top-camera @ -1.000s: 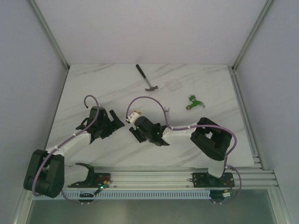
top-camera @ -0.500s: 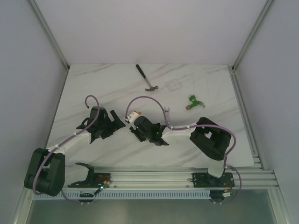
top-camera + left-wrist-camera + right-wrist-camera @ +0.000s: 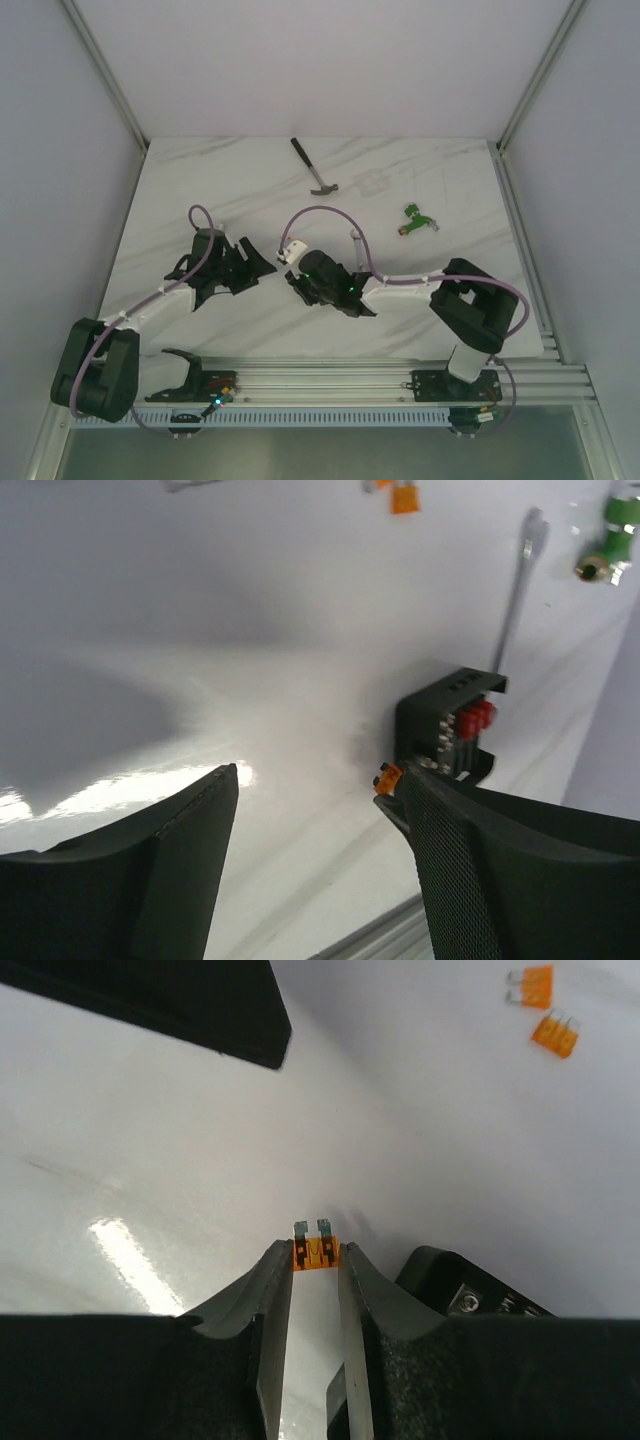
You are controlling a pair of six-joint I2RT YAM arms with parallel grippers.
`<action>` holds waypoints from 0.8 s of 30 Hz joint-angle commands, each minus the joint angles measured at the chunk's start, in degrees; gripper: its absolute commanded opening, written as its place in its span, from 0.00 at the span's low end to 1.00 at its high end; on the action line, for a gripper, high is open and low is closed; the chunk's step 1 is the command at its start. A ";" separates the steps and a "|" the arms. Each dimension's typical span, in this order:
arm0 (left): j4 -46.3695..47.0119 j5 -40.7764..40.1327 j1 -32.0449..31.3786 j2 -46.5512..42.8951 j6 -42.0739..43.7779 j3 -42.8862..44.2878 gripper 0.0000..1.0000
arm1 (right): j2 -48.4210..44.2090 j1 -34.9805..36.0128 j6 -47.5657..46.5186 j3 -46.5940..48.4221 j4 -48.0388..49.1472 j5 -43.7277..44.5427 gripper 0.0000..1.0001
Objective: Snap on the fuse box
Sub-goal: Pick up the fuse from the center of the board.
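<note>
The fuse box (image 3: pixel 450 725), a small black box with red fuses inside, sits on the table just past my left gripper's right finger. Its corner also shows to the lower right of my right gripper's fingers (image 3: pixel 470 1295). The right gripper (image 3: pixel 315 1260) is shut on a tiny orange fuse (image 3: pixel 316 1250), blades pointing away, held just above the table beside the box. That fuse (image 3: pixel 387 777) peeks out at the left gripper's right fingertip. My left gripper (image 3: pixel 320 775) is open with only bare table between its fingers. From above, the two grippers (image 3: pixel 262 258) (image 3: pixel 283 268) nearly meet, and the right arm hides the box.
A silver wrench (image 3: pixel 515 590) lies beyond the box, and a green connector (image 3: pixel 415 220) lies farther right. Loose orange fuses (image 3: pixel 555 1032) lie ahead of the right gripper. A hammer (image 3: pixel 313 168) rests at the back. A metal rail (image 3: pixel 330 385) runs along the near edge.
The right wrist and elbow have shifted right, its jaws tightening on the fuse. The left gripper has edged toward the right gripper and its jaws have narrowed slightly.
</note>
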 commanded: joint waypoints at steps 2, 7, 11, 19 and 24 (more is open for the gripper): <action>5.59 6.14 -2.03 -2.35 -1.64 -0.80 0.75 | -6.68 -0.66 1.18 -3.85 6.05 -1.52 0.20; 9.25 8.03 -5.03 -3.77 -2.90 -1.49 0.74 | -11.15 -1.34 1.48 -7.76 10.10 -2.35 0.20; 11.66 7.82 -6.76 -4.55 -4.66 -2.20 0.72 | -14.88 -1.59 1.77 -10.21 12.77 -2.66 0.19; 17.62 8.23 -10.45 -3.13 -8.13 -2.06 0.58 | -17.18 -1.96 2.58 -12.42 15.67 -3.74 0.19; 22.38 9.12 -12.32 -1.27 -10.52 -2.28 0.48 | -17.65 -2.21 3.33 -13.19 17.02 -3.92 0.19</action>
